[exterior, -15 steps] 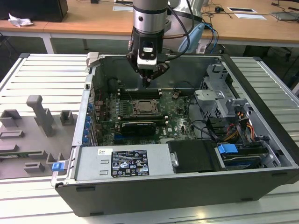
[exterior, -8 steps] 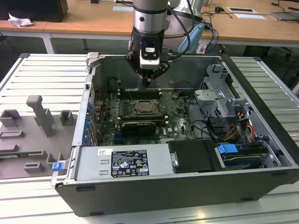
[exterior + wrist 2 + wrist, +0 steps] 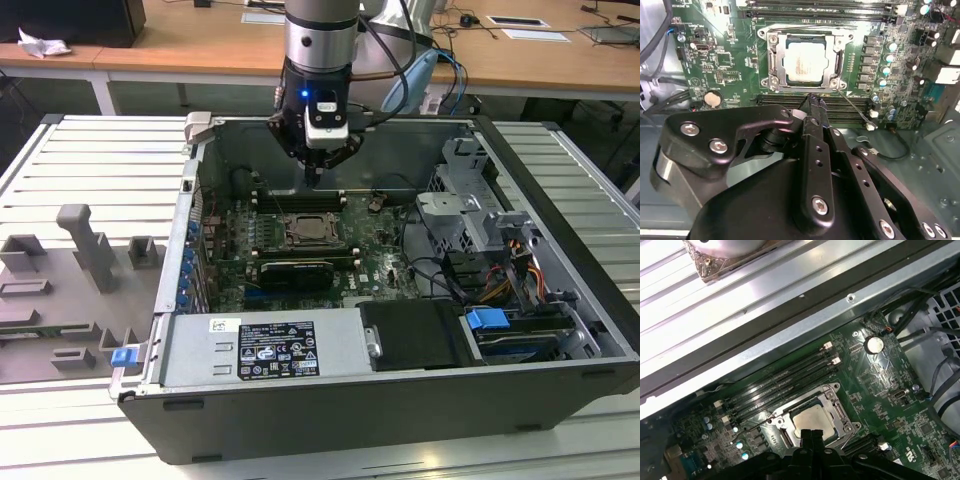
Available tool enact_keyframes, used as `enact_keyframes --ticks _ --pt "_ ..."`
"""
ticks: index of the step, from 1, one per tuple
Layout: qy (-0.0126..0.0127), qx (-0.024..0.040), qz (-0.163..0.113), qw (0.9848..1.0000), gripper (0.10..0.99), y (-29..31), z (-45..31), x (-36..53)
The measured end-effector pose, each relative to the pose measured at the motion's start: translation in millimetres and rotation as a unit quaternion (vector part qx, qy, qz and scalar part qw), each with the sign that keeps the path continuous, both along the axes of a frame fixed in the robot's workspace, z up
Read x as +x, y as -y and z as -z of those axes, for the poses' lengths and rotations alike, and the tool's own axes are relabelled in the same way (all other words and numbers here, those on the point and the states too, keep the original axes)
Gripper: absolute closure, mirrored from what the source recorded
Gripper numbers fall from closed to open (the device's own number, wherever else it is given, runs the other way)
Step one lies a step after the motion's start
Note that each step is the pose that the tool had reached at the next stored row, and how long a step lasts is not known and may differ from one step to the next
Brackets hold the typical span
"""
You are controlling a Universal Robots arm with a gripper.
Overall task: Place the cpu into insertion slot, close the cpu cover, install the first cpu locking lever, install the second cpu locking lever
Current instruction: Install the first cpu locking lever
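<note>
This looks like a robotics lab or test workshop. An opened computer case (image 3: 300, 400) lies on a slatted metal counter (image 3: 90, 160) across the lower frame, with grey moulded fixtures (image 3: 80, 270) at mid-left. A robot arm (image 3: 320, 40) hangs at top centre, and wooden counters (image 3: 200, 45) (papers (image 3: 537, 34) on them) run along the upper edge.

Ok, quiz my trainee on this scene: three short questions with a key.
1. True or false: the cpu lies in the insertion slot.
2. The claw is: A) gripping the cpu; B) shut and holding nothing; C) clamped on a cable.
3. Fill in: the grey fixtures lie outside the computer case, on the exterior view's ____.
Key: 1 true; 2 B; 3 left.
</note>
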State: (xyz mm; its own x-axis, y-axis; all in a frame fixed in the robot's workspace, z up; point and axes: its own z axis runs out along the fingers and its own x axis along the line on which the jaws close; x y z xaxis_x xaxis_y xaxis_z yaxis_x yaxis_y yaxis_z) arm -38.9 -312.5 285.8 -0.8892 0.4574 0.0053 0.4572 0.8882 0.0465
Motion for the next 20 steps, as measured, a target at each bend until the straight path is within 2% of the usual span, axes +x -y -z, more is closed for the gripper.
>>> enact_keyframes --ticks 9,13,14,17,20 --pt "0.0 0.0 -0.039 0.9992 0.98 0.0 0.0 0.0" --pt "0.0 0.0 -0.076 0.9971 0.98 0.0 0.0 0.0" --pt "0.0 0.0 -0.087 0.9962 0.98 0.0 0.0 0.0" --pt "0.0 0.0 -0.134 0.991 0.98 0.0 0.0 0.0" --pt "0.0 0.0 -0.153 0.9882 0.98 0.0 0.0 0.0"
